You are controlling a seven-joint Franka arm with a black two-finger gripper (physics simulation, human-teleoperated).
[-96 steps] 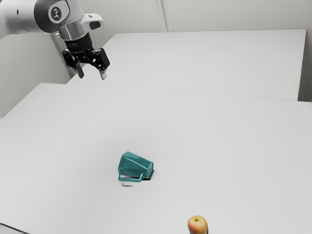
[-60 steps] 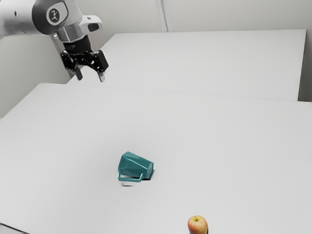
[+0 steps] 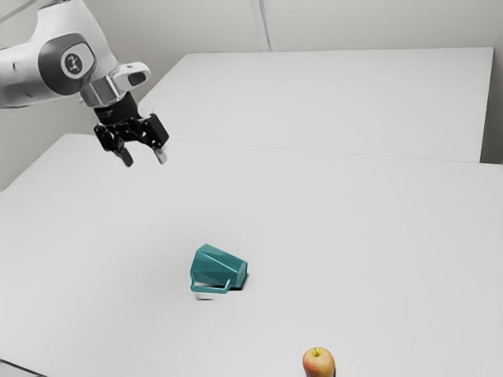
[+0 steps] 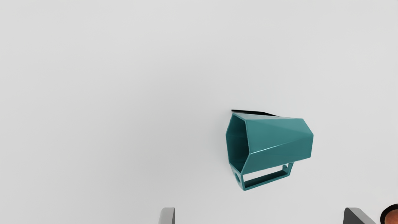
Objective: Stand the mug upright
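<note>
My gripper hangs above the table toward the exterior view's upper left, well away from the mug. A teal faceted mug lies on its side, its handle toward the exterior view's bottom. In the wrist view, the mug has its dark mouth facing one way and its narrower base the other, with the handle along its side. The two fingertips of the gripper stand wide apart with nothing held between them.
An apple rests on the white table near the exterior view's bottom edge. Behind stands another white surface. Part of the apple appears beside one fingertip in the wrist view.
My gripper has come down and slightly toward the exterior view's left, with the hand tilting. Mug and apple have stayed where they were.
</note>
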